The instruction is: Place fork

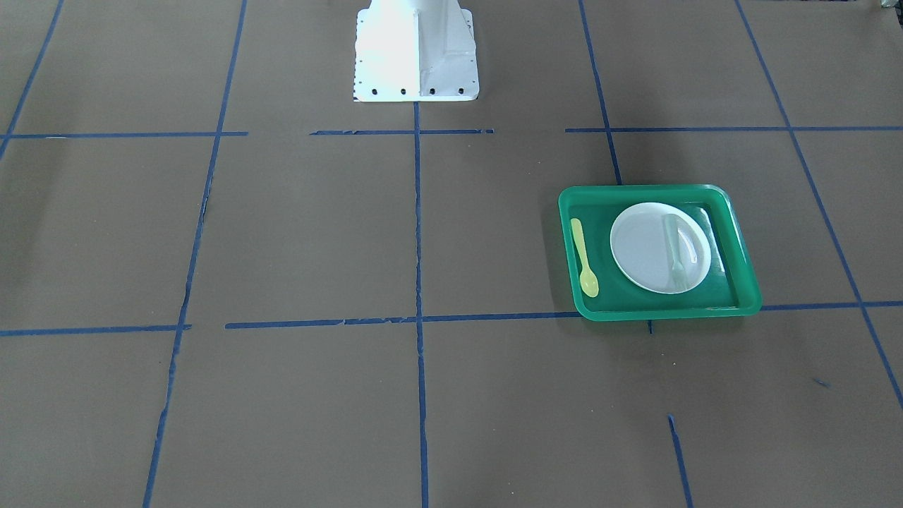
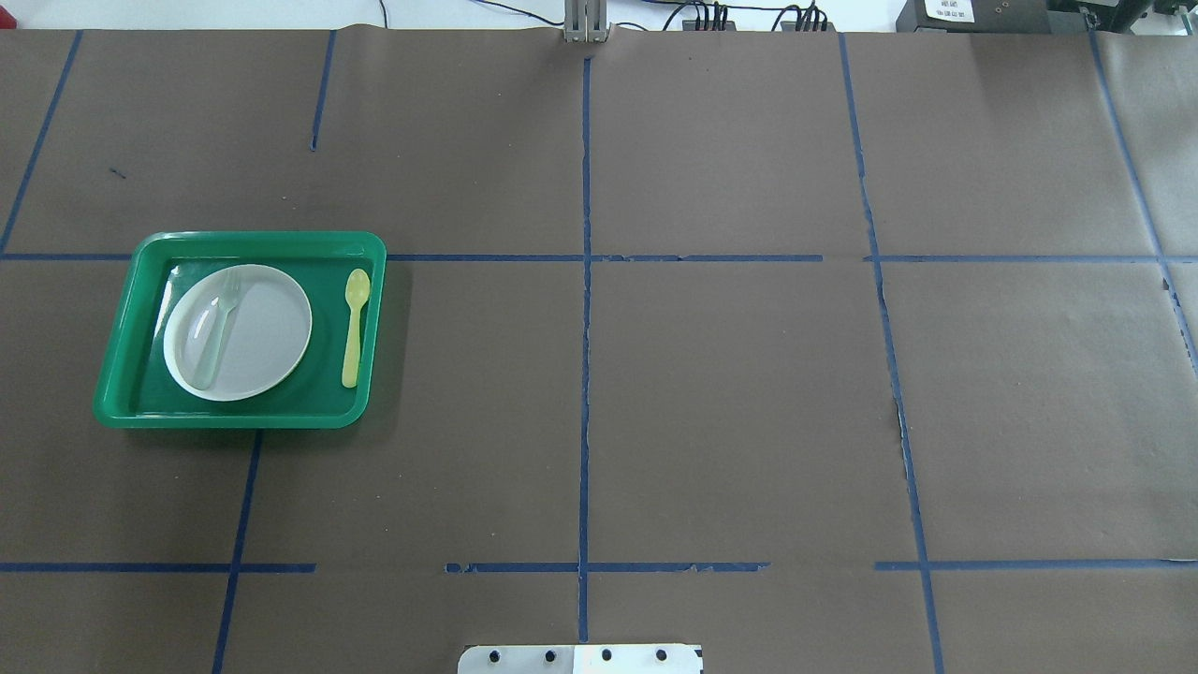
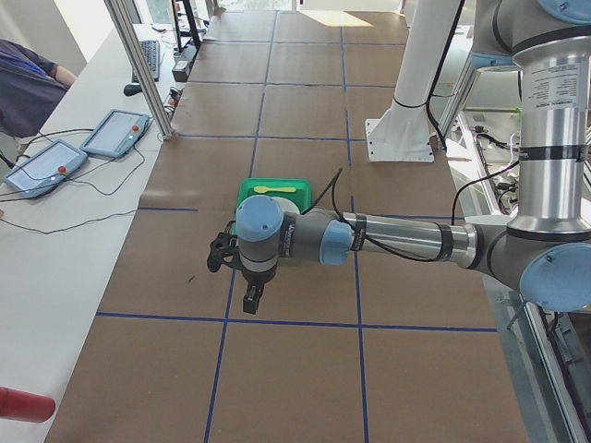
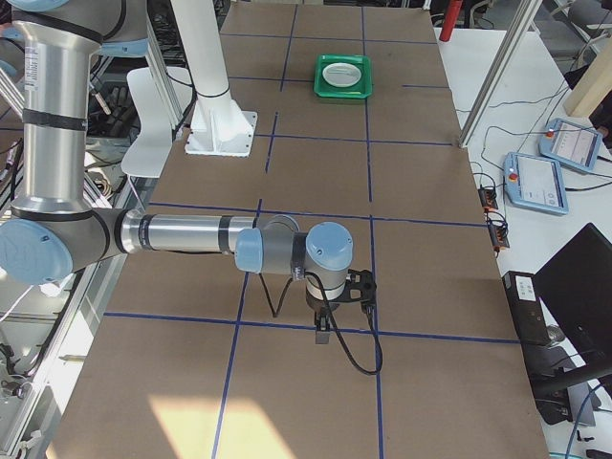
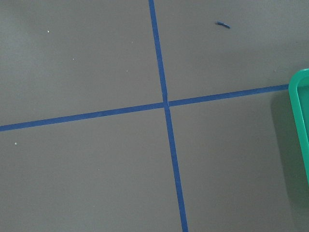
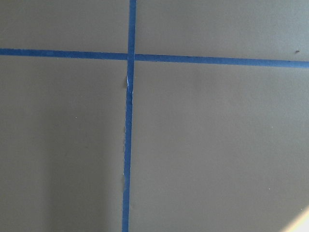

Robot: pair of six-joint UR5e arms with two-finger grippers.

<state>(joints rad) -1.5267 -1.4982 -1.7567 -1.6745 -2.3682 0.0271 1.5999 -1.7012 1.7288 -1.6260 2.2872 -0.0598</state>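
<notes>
The translucent whitish fork (image 1: 674, 250) lies on the white plate (image 1: 642, 247), which sits in the green tray (image 1: 737, 247). In the overhead view the fork (image 2: 217, 328) rests on the left part of the plate (image 2: 267, 328), tines pointing away from the robot. My left gripper (image 3: 222, 254) hovers over the table just beyond the tray (image 3: 272, 189), towards the table's left end. My right gripper (image 4: 360, 285) hovers far from the tray (image 4: 344, 76). Both show only in the side views, so I cannot tell whether they are open or shut.
A yellow spoon (image 2: 354, 328) lies in the tray (image 2: 253, 239) beside the plate. The tray's rim (image 5: 301, 121) shows at the right edge of the left wrist view. Blue tape lines cross the brown table. The robot's white base (image 1: 416, 56) stands at the middle of one edge of the table.
</notes>
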